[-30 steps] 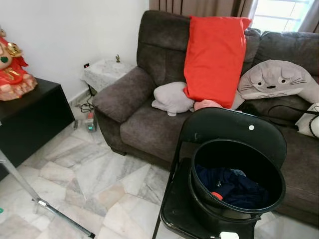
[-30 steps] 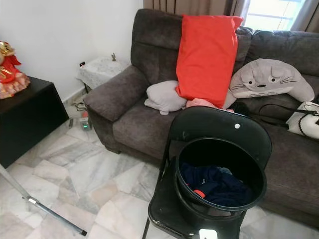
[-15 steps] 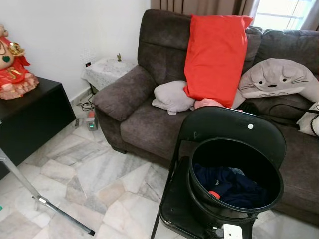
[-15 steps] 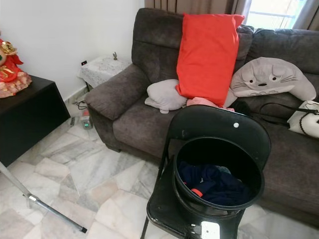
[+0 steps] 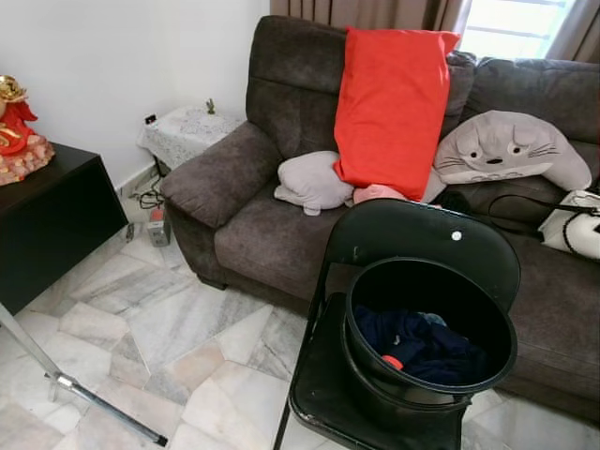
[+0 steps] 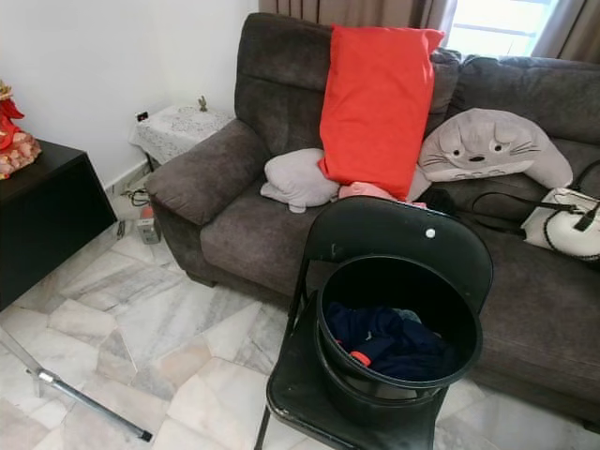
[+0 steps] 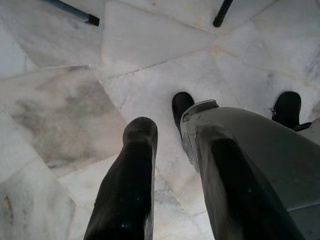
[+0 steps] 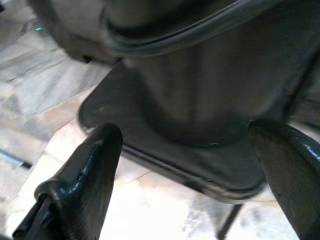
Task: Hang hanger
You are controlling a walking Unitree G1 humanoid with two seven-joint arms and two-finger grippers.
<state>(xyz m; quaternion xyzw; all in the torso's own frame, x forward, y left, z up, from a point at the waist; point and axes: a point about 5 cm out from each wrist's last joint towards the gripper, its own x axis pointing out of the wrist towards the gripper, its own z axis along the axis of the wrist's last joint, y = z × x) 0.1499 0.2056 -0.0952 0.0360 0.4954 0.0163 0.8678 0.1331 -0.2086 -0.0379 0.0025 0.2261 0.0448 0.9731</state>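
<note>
Head views give me a black bucket (image 5: 431,337) of dark clothes (image 5: 422,345) on a folding chair (image 5: 412,246) before the sofa (image 5: 272,206); I can't make out a hanger. Right gripper (image 8: 190,175) fingers wide, holding nothing, near the chair seat edge. Left gripper (image 7: 172,165) narrowly parted, empty, above bare marble floor (image 7: 60,110), open room leftward.

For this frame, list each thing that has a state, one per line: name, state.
Black bucket: upright on the folding chair, holding dark blue clothes.
Folding chair: unfolded, standing before the sofa.
Red pillow: propped upright against the sofa back.
Right claw: open, empty, near the chair seat.
Left claw: slightly open, empty, over the floor.
</note>
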